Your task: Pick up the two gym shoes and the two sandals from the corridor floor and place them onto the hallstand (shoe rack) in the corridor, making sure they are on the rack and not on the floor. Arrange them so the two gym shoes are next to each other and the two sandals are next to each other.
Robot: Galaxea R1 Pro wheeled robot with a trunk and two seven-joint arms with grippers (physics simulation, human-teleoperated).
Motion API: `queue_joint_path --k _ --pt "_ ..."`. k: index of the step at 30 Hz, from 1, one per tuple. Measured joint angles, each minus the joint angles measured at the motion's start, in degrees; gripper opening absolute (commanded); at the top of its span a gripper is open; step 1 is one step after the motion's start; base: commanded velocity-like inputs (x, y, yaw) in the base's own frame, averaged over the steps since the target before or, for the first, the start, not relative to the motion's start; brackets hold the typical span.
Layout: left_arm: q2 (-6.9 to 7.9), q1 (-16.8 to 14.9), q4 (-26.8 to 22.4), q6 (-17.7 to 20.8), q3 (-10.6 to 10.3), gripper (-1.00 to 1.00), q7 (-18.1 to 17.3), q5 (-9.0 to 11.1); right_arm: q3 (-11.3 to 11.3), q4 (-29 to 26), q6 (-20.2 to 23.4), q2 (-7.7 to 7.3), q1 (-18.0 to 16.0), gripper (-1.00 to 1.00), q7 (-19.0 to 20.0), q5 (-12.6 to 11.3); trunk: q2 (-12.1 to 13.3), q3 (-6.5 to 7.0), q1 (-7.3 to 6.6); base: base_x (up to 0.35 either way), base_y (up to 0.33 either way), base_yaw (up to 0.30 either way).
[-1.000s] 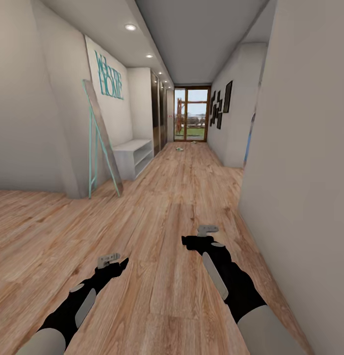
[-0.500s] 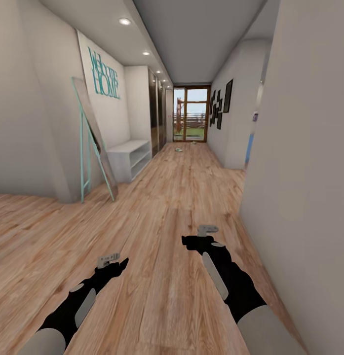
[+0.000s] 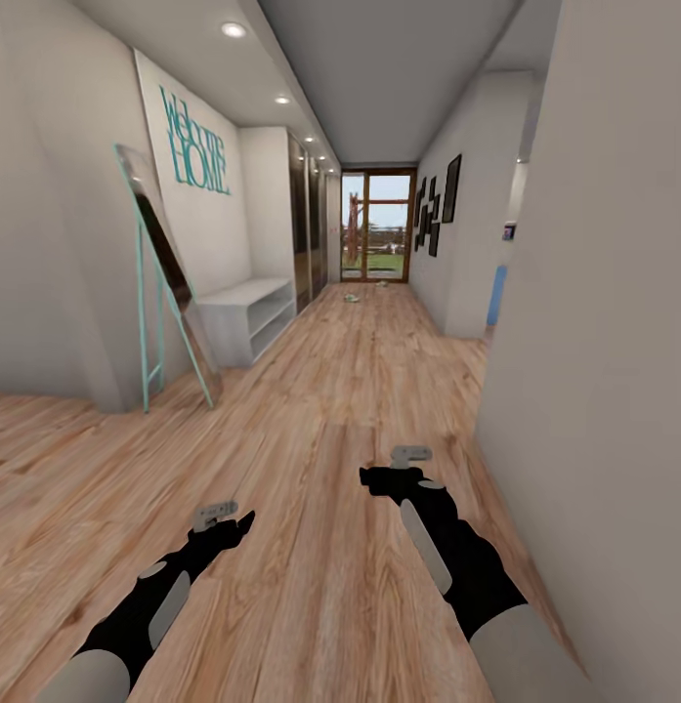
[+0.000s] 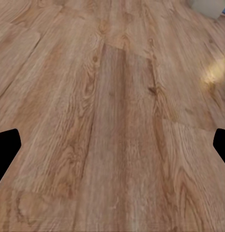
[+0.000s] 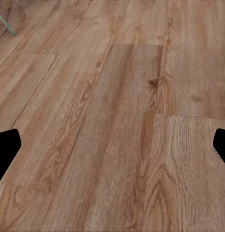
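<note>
The corridor floor (image 3: pixel 350 391) of light wood-grain planks runs ahead to a glass door. Two small pale objects (image 3: pixel 352 296) (image 3: pixel 383 284) lie on the floor far off near that door, too small to identify. The hallstand with "LOVE" letters is out of view. My left gripper (image 3: pixel 215 511) and right gripper (image 3: pixel 410 454) hang low over bare planks, both open and holding nothing. In the left wrist view the dark fingertips (image 4: pixel 7 150) sit wide apart over the floor (image 4: pixel 112 116). The right wrist view has its fingertips (image 5: pixel 7 150) equally spread above the planks (image 5: pixel 117 121).
A plain white two-shelf bench (image 3: pixel 244 314) stands on the left under teal "Welcome HOME" lettering (image 3: pixel 193 148). A teal-framed mirror (image 3: pixel 164 283) leans on the left wall corner. A pale wall (image 3: pixel 604 371) runs close on my right. Dark frames (image 3: pixel 436 210) hang further down.
The whole head view has shifted: the mirror and white bench have slid left and grown, so the camera has advanced down the corridor. Both arms keep their pose.
</note>
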Motion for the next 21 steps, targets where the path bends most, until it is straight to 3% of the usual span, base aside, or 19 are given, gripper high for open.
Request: queue_joint_path --k 9,21 --pt "0.00 0.0 0.0 0.0 0.0 1.00 0.0 0.0 0.1 0.1 -0.2 0.00 0.0 1.00 0.1 0.0 0.0 0.00 0.00 0.340 -0.109 0.000" --pt "0.01 0.0 0.0 0.0 0.0 1.00 0.0 0.0 0.1 0.1 -0.3 0.00 0.0 1.00 0.1 0.0 0.0 0.00 0.00 0.346 -0.014 0.000"
